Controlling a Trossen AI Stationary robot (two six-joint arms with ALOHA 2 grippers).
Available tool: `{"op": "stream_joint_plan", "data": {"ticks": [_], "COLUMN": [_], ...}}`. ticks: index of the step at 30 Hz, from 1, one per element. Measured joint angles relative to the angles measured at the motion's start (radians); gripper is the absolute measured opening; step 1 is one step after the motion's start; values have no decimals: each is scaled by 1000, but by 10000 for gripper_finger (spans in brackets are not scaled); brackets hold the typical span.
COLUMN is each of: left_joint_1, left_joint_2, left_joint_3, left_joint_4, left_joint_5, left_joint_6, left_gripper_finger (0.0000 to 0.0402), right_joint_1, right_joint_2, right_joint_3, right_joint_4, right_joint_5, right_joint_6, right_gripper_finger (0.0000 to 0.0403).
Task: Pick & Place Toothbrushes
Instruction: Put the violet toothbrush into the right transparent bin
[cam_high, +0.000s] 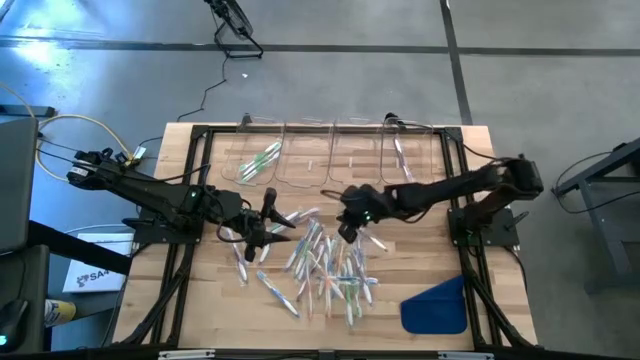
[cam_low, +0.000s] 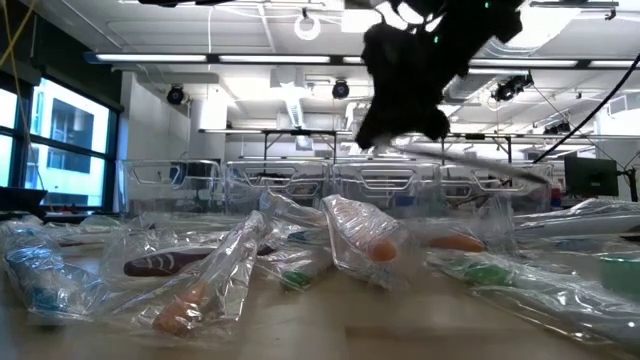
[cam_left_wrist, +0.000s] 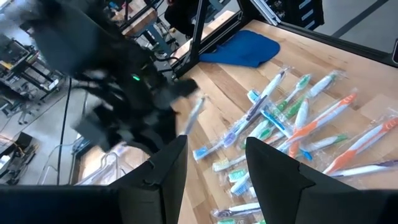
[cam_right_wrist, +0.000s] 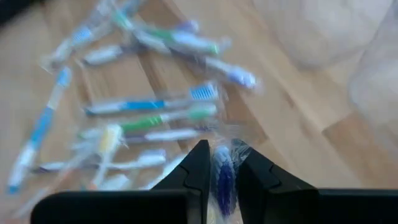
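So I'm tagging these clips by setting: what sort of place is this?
Most likely a robotics lab or workshop in an industrial hall. A wooden table stands on bare concrete floor, the low view shows strip ceiling lights over more framed benches, and loose cables trail across the floor.

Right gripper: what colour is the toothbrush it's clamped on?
Purple-blue, in a clear wrapper, pinched by the right gripper; the toothbrush shows best in the right wrist view.

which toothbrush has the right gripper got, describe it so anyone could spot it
On the wooden table, find the toothbrush pile at the centre, then the right gripper at its far edge. Pinched between its fingers is a wrapped toothbrush: the blue-purple one, lifted off the wood while the others lie flat.
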Motion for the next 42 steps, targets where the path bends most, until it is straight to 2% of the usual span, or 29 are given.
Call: {"op": "stream_joint_plan", "data": {"ticks": [9, 21, 28, 33, 42], "left_joint_1": [0, 0, 0, 0, 0], "left_joint_2": [0, 0, 0, 0, 0], "left_joint_3": [0, 0, 0, 0, 0], "left_joint_4": [0, 0, 0, 0, 0], "left_joint_5": [-1, -2, -5, -5, -5], "left_joint_6": [0, 0, 0, 0, 0], "left_gripper_finger": [159, 159, 159, 159, 159], "right_joint_1": [-27, -27, -27, -44, -186], "right_joint_2": [-238, -485, -512, -514, -510], "right_joint_3": [0, 0, 0, 0, 0], "right_joint_4": [-6, -64, -118, -118, -90], "right_joint_5": [5, 164, 233, 236, 231], "right_joint_6": [-76, -157, -178, -181, -202], "right_gripper_finger": [41, 41, 41, 41, 41]}}
